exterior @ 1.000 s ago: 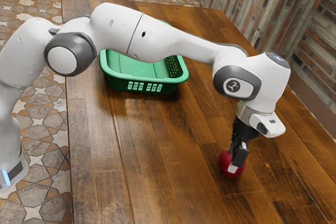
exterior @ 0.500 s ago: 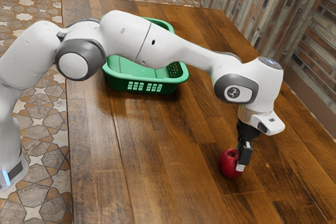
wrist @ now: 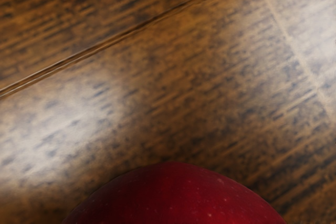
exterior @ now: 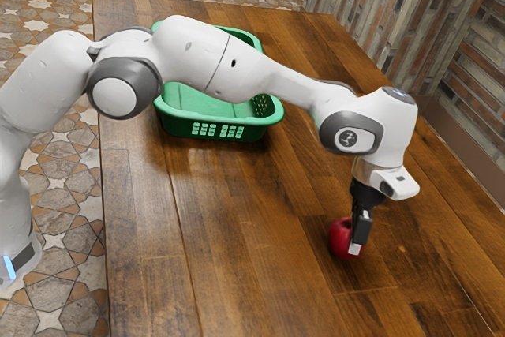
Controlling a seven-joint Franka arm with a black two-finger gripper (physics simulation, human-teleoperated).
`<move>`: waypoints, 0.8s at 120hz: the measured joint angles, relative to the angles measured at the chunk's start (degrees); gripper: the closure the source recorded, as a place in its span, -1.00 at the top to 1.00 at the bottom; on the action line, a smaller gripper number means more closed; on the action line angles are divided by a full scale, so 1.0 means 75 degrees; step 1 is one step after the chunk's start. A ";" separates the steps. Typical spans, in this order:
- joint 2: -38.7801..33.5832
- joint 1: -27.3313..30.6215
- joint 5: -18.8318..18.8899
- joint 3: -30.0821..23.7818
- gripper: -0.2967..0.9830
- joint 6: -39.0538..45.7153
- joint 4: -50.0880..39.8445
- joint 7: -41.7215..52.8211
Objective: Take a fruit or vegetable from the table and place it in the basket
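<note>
At the exterior view's lower right, my gripper (exterior: 356, 236) points down at the red apple (exterior: 339, 237). Its near finger overlaps the side of the apple toward the exterior view's right, and the far finger is mostly hidden. The gripper looks shut on the apple, low over the wooden table (exterior: 237, 234); whether the apple's underside touches the wood is unclear. In the wrist view the apple (wrist: 176, 198) shows its rounded red top at the lower edge. The green basket (exterior: 217, 129) stands farther back, partly behind my arm.
My arm's middle links (exterior: 205, 53) pass over part of the basket. A brick and wood wall (exterior: 465, 61) rises beyond the table's edge at the exterior view's right. Patterned floor tiles (exterior: 59, 187) lie off the edge at the exterior view's left.
Over the last half second my hand has shifted slightly toward the exterior view's left, and the apple sits a little higher in that view. The fingers have closed in on it. The basket has not moved.
</note>
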 joint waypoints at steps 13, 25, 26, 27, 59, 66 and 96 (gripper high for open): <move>0.0000 0.0004 -0.0056 0.0003 0.54 -0.0008 -0.0065 0.0086; 0.0000 0.0012 -0.0109 0.0008 0.44 -0.0015 -0.0150 0.0146; 0.0000 0.0012 -0.0114 0.0008 0.42 -0.0015 -0.0154 0.0148; 0.0000 0.0012 -0.0119 0.0008 0.40 -0.0015 -0.0157 0.0150; -0.0121 0.0002 -0.0061 -0.0001 0.19 -0.0024 -0.0080 0.0129; -0.0262 0.0002 0.0003 0.0003 0.16 -0.0035 -0.0067 0.0100; -0.1837 -0.0003 0.0713 0.0778 0.10 -0.1066 0.0641 -0.0152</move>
